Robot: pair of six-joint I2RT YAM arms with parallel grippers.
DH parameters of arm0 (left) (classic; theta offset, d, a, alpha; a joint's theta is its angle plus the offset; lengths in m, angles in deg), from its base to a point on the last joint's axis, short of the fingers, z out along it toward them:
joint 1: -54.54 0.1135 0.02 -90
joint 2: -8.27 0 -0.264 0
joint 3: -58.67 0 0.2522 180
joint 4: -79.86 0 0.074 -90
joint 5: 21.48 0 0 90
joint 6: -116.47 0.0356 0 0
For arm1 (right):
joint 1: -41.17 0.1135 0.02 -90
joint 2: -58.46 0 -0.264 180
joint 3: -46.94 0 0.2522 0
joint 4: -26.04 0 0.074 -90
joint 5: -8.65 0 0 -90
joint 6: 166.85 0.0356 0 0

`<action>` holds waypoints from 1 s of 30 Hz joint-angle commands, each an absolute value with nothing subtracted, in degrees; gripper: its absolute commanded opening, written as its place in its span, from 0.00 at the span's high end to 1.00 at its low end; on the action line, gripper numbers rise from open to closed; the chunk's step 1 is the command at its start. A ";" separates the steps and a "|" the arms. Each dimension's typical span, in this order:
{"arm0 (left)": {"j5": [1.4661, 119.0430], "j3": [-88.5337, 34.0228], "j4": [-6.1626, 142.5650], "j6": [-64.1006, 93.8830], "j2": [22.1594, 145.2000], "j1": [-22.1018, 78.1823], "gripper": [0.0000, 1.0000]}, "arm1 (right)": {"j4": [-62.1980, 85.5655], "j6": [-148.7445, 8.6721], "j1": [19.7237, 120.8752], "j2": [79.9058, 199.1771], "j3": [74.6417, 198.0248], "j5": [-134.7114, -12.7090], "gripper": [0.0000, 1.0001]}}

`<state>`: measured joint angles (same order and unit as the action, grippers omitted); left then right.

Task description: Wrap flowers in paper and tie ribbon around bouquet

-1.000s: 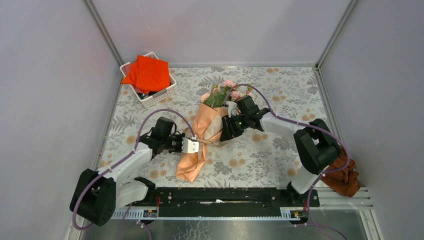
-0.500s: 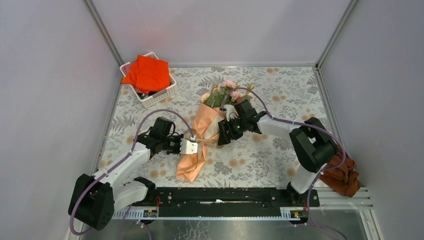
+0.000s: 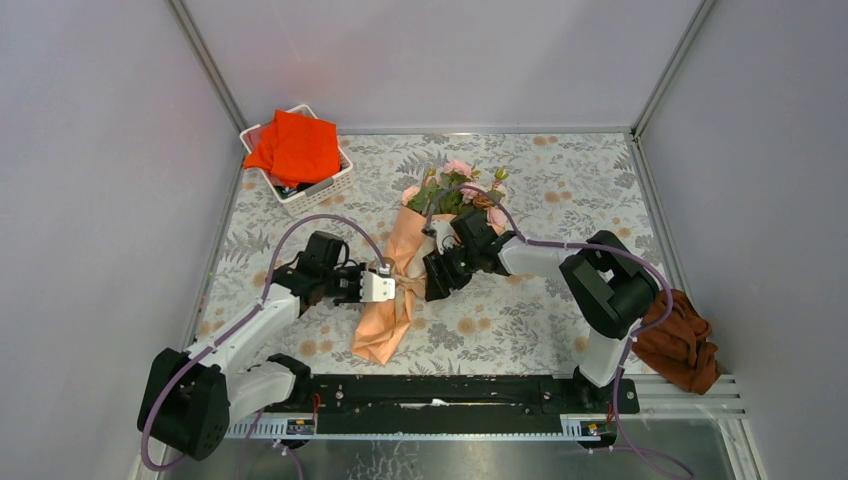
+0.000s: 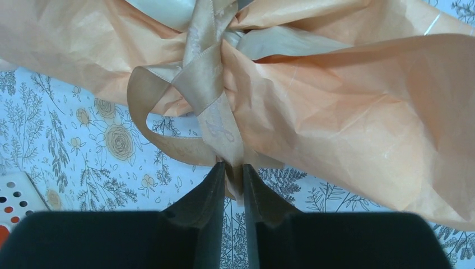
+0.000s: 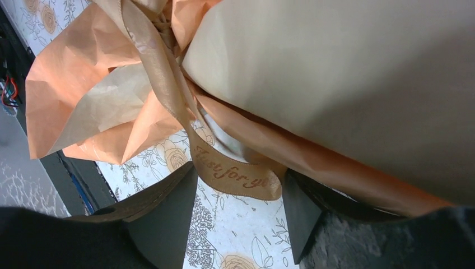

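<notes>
Top external view: the bouquet [image 3: 400, 275] lay at the middle of the floral-print table [image 3: 560, 320], its peach paper [image 3: 383, 335] cone pointing to the near edge and the flowers [image 3: 452, 185] toward the far edge. The ribbon [image 4: 204, 84] was knotted round the cone's waist. The right gripper [image 5: 238, 185] stood wide, a lettered ribbon tail loose between its jaws. The left gripper [image 4: 234, 168] was narrow about another tail, its grip impossible to tell.
</notes>
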<state>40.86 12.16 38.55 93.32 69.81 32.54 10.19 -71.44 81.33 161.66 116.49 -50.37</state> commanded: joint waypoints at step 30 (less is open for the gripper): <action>34.38 9.71 44.46 83.84 69.22 30.02 1.00 | 9.85 -70.47 82.86 161.42 116.10 -52.69 0.51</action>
